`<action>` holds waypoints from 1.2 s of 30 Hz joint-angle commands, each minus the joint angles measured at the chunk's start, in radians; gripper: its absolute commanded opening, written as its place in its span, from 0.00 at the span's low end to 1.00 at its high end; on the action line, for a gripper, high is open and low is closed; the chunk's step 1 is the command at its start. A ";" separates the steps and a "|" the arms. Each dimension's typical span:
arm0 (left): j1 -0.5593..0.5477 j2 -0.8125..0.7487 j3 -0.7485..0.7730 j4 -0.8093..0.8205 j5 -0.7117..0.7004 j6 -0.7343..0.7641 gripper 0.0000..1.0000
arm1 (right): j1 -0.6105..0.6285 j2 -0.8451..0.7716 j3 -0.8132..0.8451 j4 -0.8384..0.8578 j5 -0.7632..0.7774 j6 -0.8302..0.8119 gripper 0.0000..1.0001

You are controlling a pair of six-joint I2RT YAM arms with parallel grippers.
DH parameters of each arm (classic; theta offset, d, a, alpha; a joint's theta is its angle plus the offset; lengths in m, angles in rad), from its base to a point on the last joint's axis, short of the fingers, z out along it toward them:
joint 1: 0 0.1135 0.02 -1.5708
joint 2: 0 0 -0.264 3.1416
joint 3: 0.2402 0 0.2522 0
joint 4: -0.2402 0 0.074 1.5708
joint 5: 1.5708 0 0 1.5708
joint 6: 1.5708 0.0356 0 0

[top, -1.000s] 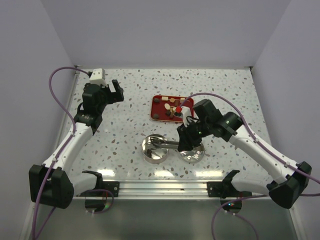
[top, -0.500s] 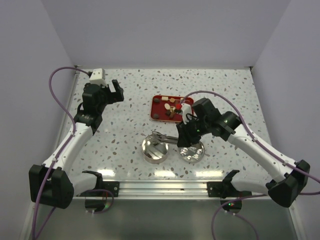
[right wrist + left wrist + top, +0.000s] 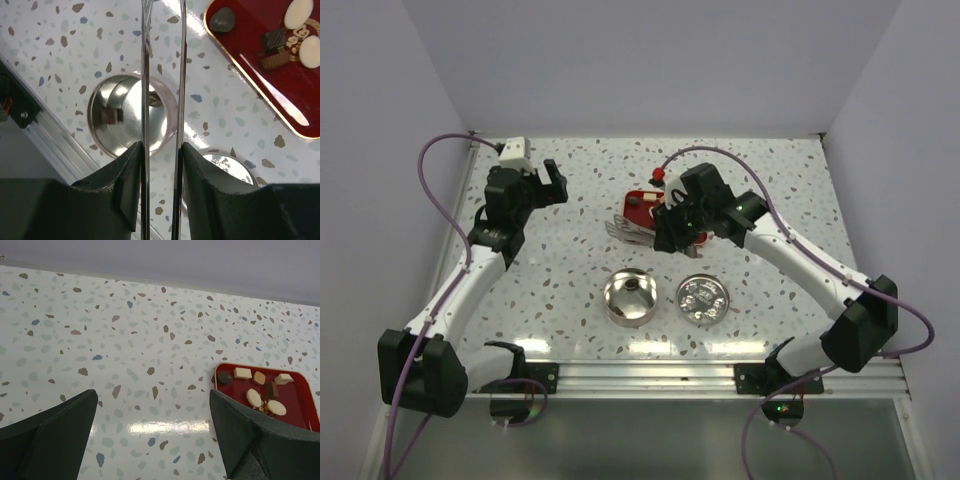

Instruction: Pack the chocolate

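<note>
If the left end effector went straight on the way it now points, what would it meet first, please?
The left end effector would probably meet the back wall first; the red tray of chocolate lies right of that line.

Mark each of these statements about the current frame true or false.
1. The right gripper grips metal tongs. True.
2. The round tin is empty. False: one brown chocolate piece lies inside.
3. The left gripper is shut on a chocolate. False: it is open and holds nothing.
4. The lid sits on the tin. False: it lies on the table beside the tin.
5. Several chocolates lie on the red tray. True.
</note>
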 commanded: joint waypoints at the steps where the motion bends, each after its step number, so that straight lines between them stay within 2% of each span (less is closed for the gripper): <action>1: 0.005 -0.004 0.018 0.004 -0.007 0.003 1.00 | -0.041 0.043 0.071 0.083 0.031 -0.018 0.39; 9: 0.005 -0.001 0.018 0.005 -0.009 0.002 1.00 | -0.130 0.141 0.094 0.120 0.039 -0.064 0.38; 17: 0.005 0.006 0.018 0.004 -0.012 0.005 1.00 | -0.148 0.172 0.059 0.121 -0.003 -0.087 0.38; 25: 0.005 0.022 0.016 0.008 0.000 0.000 1.00 | -0.171 0.153 0.008 0.115 0.098 -0.087 0.38; 36: 0.005 0.017 0.015 0.008 0.000 0.000 1.00 | -0.200 0.159 0.037 0.134 0.175 -0.106 0.38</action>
